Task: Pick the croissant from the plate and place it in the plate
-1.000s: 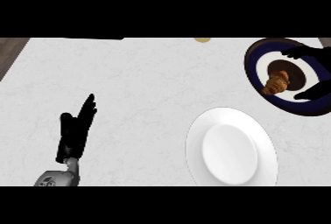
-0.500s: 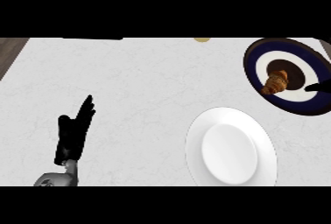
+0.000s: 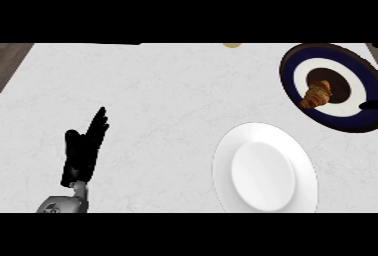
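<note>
A brown croissant (image 3: 316, 95) lies on the dark blue plate (image 3: 297, 64) with a white ring, at the far right of the counter. Nothing touches the croissant. Only a small black bit of my right hand (image 3: 367, 105) shows at the view's right edge, beside that plate. A white plate (image 3: 223, 167) with nothing on it sits nearer to me, right of the middle. My left hand (image 3: 81, 150) rests open at the lower left, fingers straight and pointing away, far from both plates.
The counter top is pale grey marble. A small tan round object (image 3: 232, 45) sits at the far edge. A dark wooden strip (image 3: 11, 57) borders the counter at the upper left.
My right hand, which was over the dark blue plate, has pulled back to the right edge of the view. The croissant stays on the plate. The left hand has barely moved.
</note>
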Robot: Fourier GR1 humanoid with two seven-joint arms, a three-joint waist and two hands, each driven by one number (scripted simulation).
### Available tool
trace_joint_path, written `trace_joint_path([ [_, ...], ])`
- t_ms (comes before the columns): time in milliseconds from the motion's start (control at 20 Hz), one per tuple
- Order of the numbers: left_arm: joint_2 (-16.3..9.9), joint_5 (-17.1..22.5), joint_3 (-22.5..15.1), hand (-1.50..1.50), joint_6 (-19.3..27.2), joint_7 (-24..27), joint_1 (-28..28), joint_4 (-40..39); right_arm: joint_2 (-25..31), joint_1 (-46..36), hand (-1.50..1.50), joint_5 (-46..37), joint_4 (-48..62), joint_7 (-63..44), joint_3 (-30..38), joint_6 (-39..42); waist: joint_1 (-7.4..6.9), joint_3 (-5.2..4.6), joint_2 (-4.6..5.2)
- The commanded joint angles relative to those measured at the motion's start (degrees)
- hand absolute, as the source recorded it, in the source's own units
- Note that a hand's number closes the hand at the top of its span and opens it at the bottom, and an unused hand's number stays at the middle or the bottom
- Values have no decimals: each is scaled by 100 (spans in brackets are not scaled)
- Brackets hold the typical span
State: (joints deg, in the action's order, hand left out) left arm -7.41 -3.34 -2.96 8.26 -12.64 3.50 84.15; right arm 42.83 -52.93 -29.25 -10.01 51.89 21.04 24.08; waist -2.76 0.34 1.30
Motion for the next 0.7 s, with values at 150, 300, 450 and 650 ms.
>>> trace_joint_path([
  [150, -4, 9, -44, 0, -90, 171, -197, 30, -88, 246, -150, 57, -71, 991, -118, 961, -69, 3, 12],
  [300, 50, -24, -75, 0, -15, 9, -120, 146, -67, 192, -150, 103, -70, 812, -116, 770, -100, 3, 18],
  [450, 181, -138, -144, 0, 88, 372, -309, -97, -116, 554, -150, 97, -125, 1127, -178, 566, -2, -5, 7],
  [650, 77, -101, -98, 0, 26, -113, 108, 111, -110, 322, -150, 105, -60, 769, -180, 290, -73, 3, 24],
])
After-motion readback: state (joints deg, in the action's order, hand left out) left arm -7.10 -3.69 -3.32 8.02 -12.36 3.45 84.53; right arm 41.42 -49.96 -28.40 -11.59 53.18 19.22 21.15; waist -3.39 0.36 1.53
